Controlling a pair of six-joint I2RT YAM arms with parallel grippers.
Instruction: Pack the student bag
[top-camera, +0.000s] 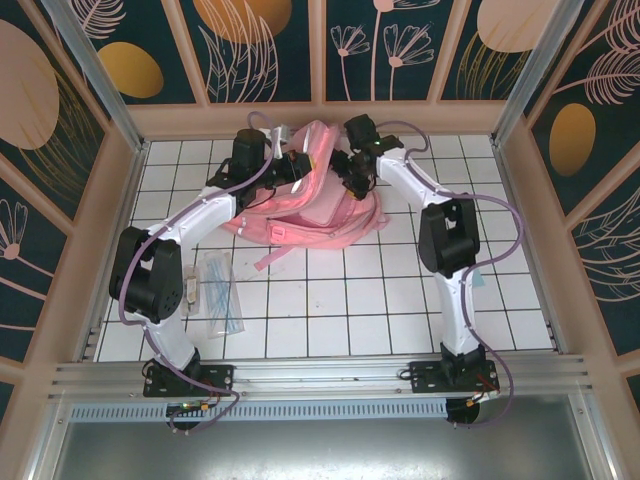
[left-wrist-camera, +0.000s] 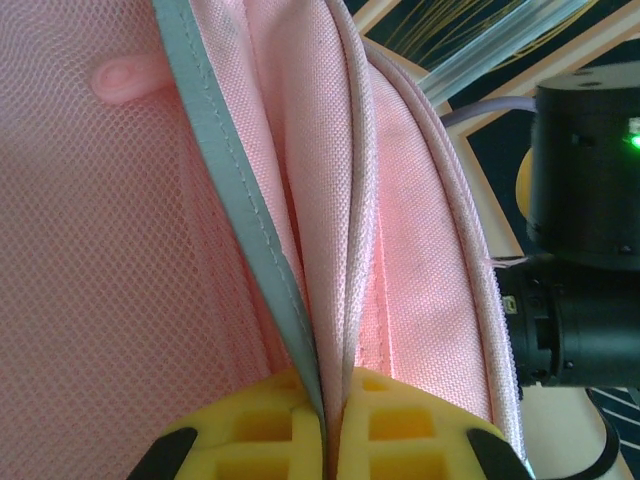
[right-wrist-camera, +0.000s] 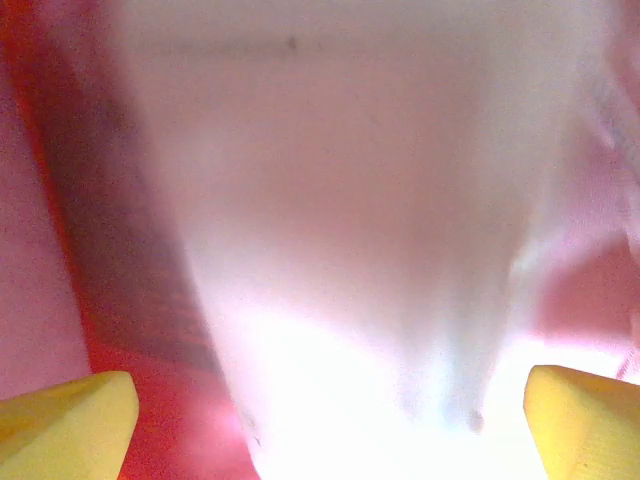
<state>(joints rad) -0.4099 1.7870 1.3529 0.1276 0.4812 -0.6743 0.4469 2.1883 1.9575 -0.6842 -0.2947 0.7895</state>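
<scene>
Pos: bag (top-camera: 318, 215) far centre of table (top-camera: 400, 320). Grip: left gripper (left-wrist-camera: 325, 425) clamped on bag rim; right gripper (right-wrist-camera: 330, 405) spread wide, apparently inside, view blurred. Risk: thin fabric slips from the pinch, mouth collapses onto right fingers

Obstacles: student bag (top-camera: 318, 212), far centre; clear packet (top-camera: 215, 295), near left. Free passage: white tiles (top-camera: 350, 310), near centre and right side.

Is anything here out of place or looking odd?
Nothing looks damaged or spilled. The pink bag lies slumped, one strap trailing loose, and a clear packet lies apart from it on the table.
</scene>
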